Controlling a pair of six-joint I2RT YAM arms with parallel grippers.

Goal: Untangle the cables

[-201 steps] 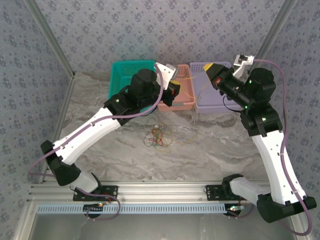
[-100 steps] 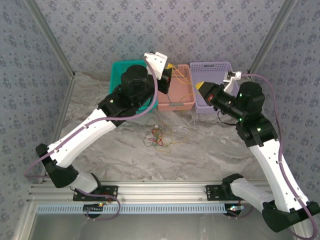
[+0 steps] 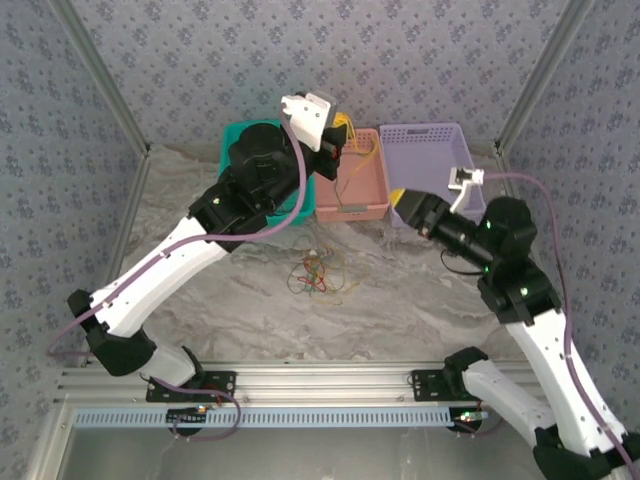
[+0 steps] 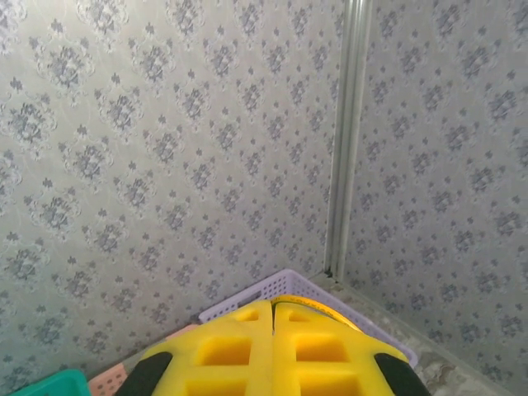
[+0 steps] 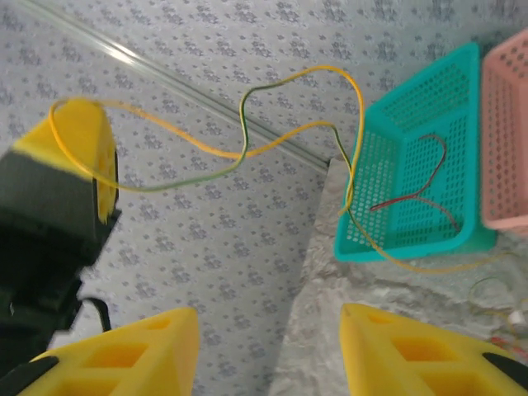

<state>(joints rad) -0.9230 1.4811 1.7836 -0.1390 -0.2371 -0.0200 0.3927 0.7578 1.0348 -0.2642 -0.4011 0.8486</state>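
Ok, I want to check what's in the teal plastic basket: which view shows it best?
The right wrist view: the teal plastic basket lies open, a thin red cable inside. In the top view the left arm covers most of it; the left wrist view catches a corner.

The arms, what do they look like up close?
The left arm and right arm are white links with black joints, tiny green lights and a purple-grey hose along each. The left end effector and right end effector have blocky yellow fingers with square recesses.
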